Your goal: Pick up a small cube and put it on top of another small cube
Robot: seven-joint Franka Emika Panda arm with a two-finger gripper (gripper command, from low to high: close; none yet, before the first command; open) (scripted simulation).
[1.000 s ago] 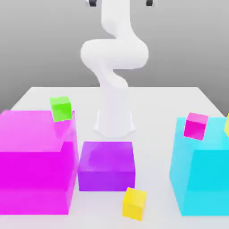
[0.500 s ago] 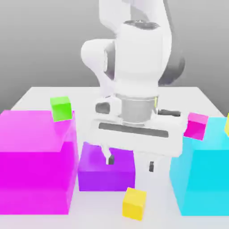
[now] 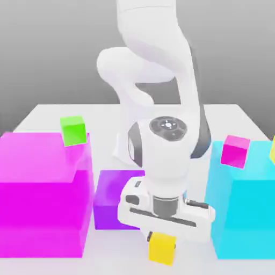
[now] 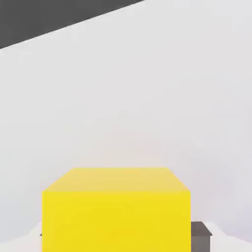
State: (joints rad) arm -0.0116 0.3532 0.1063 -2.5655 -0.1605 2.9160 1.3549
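Observation:
The small yellow cube (image 3: 162, 251) lies on the white table near the front, just ahead of the purple block. My gripper (image 3: 161, 238) has come straight down over it and is shut on it, with the hand covering the cube's top. In the hand view the yellow cube (image 4: 116, 211) sits between the fingers, and one dark fingertip (image 4: 199, 237) shows against its side. The small lime-green cube (image 3: 73, 130) is at the far right corner of the big magenta block, on the exterior view's left. Whether it rests on that block or behind it I cannot tell.
A big magenta block (image 3: 43, 193) stands at the exterior view's left and a big cyan block (image 3: 247, 209) at its right, with a small pink cube (image 3: 235, 151) at the cyan block's top. A purple block (image 3: 113, 198) sits between them, behind the hand.
The arm swung down from above the scene to the table front. The gripper, open half a second ago, has dropped over the yellow cube and shut on it.

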